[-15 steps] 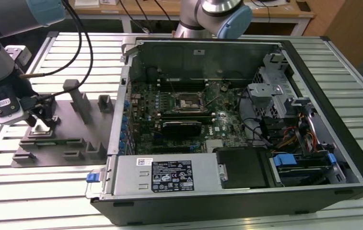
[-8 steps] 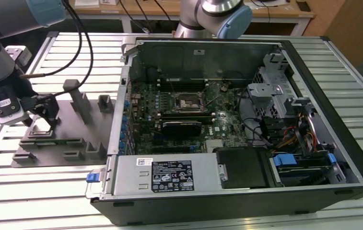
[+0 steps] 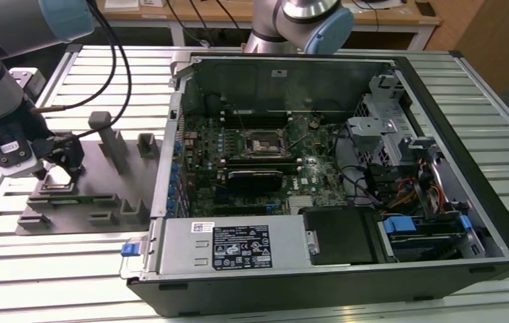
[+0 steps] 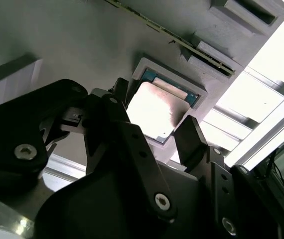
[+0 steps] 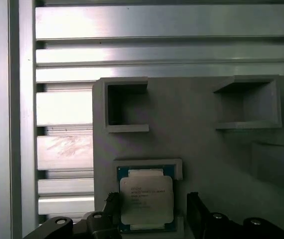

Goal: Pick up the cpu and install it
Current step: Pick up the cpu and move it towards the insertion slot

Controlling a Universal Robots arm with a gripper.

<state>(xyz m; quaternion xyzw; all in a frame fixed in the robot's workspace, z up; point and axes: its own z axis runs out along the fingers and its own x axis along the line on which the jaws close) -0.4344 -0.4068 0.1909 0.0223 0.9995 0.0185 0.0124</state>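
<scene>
The cpu (image 5: pixel 146 199) is a small square chip with a shiny silver top, lying in a shallow square pocket of the grey fixture plate (image 3: pixel 74 219) on the exterior view's left. My gripper (image 3: pixel 57 165) hangs low over that pocket. In both wrist views its black fingers (image 4: pixel 189 137) stand on opposite sides of the cpu (image 4: pixel 154 112) with small gaps, so the gripper (image 5: pixel 149 211) is open around it. The empty black cpu socket (image 3: pixel 263 143) sits in the middle of the motherboard inside the open computer case (image 3: pixel 496 222).
The grey fixture plate carries upright posts (image 3: pixel 111 138) and other empty pockets (image 5: pixel 127 104) close to the gripper. A silver power supply box (image 3: pixel 236 245) fills the case's near side. Cables (image 3: pixel 398 182) and drive cages crowd the case's right. A second robot arm base (image 3: pixel 304 23) stands behind the case.
</scene>
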